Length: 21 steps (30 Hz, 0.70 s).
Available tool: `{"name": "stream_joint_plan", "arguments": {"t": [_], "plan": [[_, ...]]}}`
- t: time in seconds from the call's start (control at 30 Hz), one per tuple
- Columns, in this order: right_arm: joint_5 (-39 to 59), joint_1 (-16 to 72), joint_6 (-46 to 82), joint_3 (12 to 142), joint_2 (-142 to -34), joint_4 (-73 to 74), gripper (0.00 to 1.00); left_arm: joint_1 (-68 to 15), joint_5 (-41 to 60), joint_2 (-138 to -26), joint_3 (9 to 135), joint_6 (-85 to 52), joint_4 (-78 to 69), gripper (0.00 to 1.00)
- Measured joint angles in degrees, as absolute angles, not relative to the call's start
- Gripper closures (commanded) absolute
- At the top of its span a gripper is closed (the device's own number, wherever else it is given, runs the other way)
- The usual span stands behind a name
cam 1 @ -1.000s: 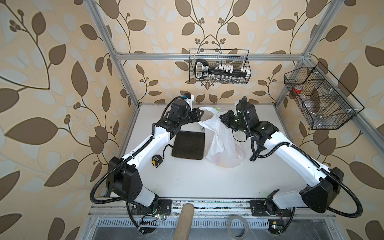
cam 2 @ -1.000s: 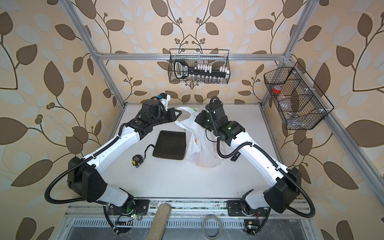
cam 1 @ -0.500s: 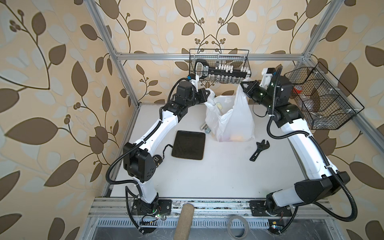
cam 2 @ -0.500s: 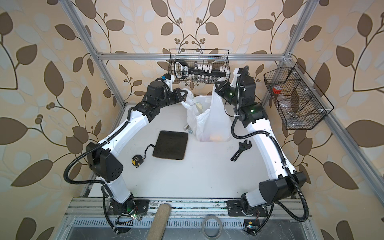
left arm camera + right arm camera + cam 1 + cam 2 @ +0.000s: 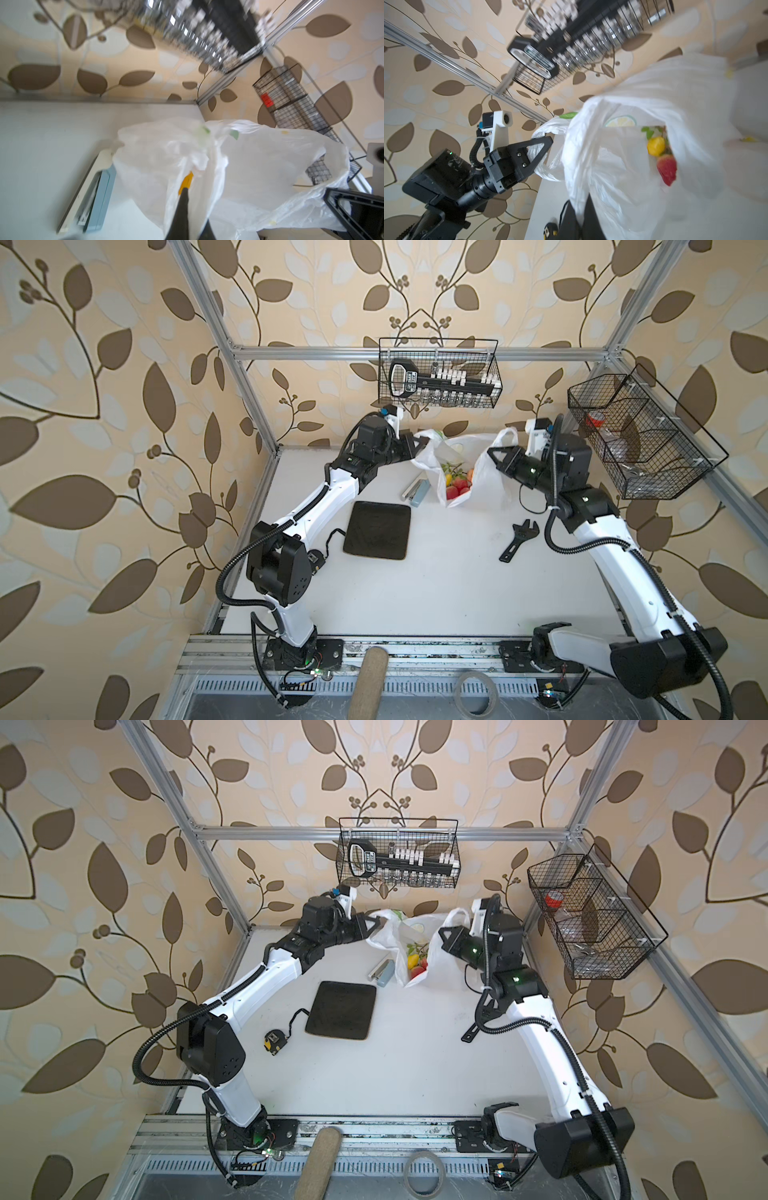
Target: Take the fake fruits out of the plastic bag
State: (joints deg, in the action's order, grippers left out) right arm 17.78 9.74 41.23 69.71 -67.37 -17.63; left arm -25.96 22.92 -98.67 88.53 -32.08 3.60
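The plastic bag (image 5: 486, 472) (image 5: 436, 952) hangs at the back of the table, stretched open between my two grippers. My left gripper (image 5: 424, 443) (image 5: 376, 923) is shut on one handle. My right gripper (image 5: 492, 452) (image 5: 442, 934) is shut on the other handle. The fake fruits (image 5: 457, 489) (image 5: 417, 965) lie in the bottom of the bag. In the right wrist view a yellow lemon (image 5: 656, 145) and a red strawberry (image 5: 667, 169) show through the open mouth. In the left wrist view white film (image 5: 259, 166) wraps my fingers (image 5: 182, 207).
A dark square plate (image 5: 378, 531) lies left of the middle. A grey-white stapler (image 5: 417, 492) sits just left of the bag. A black wrench (image 5: 519, 537) lies to the right and a tape measure (image 5: 273, 1041) beside the left arm. Wire baskets (image 5: 440, 377) (image 5: 640, 439) hang on the walls.
Both grippers lifted the bag off the table towards the back, then moved apart. The bag's mouth now stands open and the fruits show inside.
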Motion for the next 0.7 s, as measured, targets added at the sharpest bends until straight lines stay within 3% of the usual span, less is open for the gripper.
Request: {"name": "stream_joint_plan", "arguments": {"t": [0.13,0.23,0.33,0.53,0.7], "plan": [[16.93,9.72,41.54,58.41,-58.96,-21.93,1.00,-26.70,23.70,-93.91,78.94,-31.86,3.60,1.00],[15.51,9.74,42.68,53.76,-54.78,-24.86,0.92,-27.05,23.68,-90.94,75.20,-31.77,3.60,1.00],[13.15,9.72,43.92,51.40,-52.82,-28.03,0.68,-27.05,23.53,-88.77,73.17,-31.75,3.42,1.00],[6.76,9.72,43.64,50.72,-51.66,-35.81,0.33,-27.40,23.38,-87.61,71.48,-31.75,3.38,1.00],[1.83,9.72,39.24,56.27,-50.65,-44.05,0.26,-29.21,23.35,-87.59,71.31,-31.66,3.44,1.00]]}}
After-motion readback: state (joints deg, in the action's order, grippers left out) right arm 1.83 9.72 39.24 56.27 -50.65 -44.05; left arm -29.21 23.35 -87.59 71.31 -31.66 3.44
